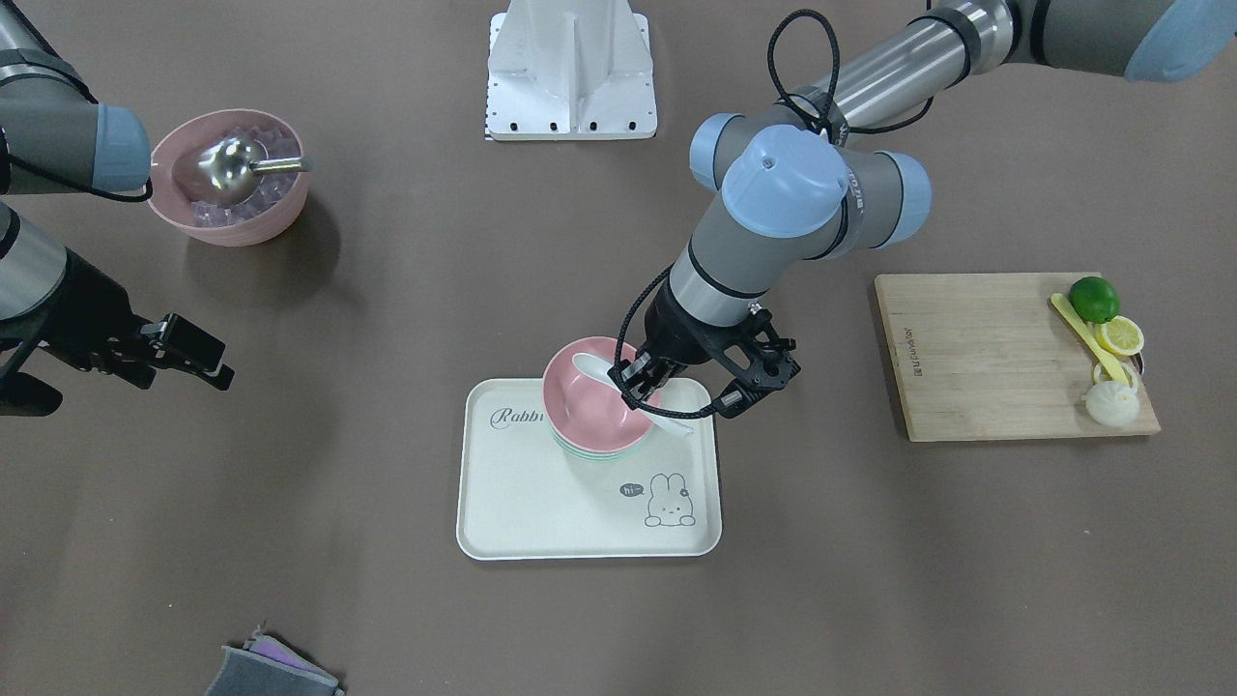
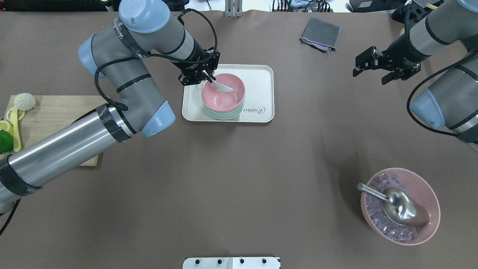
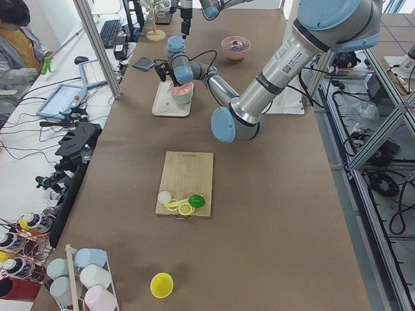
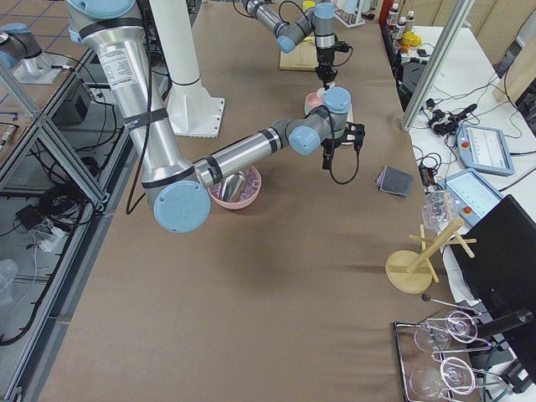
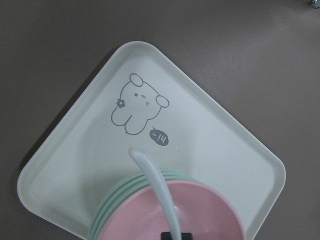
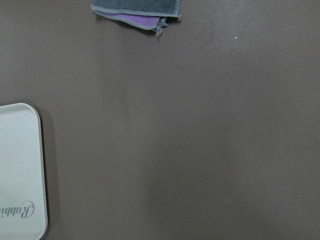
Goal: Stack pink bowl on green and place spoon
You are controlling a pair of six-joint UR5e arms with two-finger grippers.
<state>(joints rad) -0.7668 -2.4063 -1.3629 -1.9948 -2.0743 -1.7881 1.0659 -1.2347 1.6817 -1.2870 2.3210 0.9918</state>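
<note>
The pink bowl (image 2: 224,98) is seen nested on top of the green bowls (image 2: 223,114), and the whole stack stands on the white tray (image 2: 258,85) with the rabbit drawing, towards one side of it. The white spoon (image 2: 223,87) is laid with its scoop end inside the pink bowl, while its handle is passed over the rim and is projected above the tray. The left fingers (image 1: 630,377) are closed on the handle of the spoon, just above the rim of the bowl; in the left wrist view the handle is seen to run between the dark tips at the lower edge.

The right fingers (image 2: 366,59) are spread apart and nothing is held by them; they are kept above the bare tabletop (image 2: 239,168), well apart from the tray.

Near the right arm, a larger ice bowl (image 2: 425,194) with a metal scoop (image 2: 399,210) in it is placed. A grey cloth (image 2: 320,33) is found beyond the tray, and a cutting board (image 2: 56,112) with fruit on it is placed on the left side.
</note>
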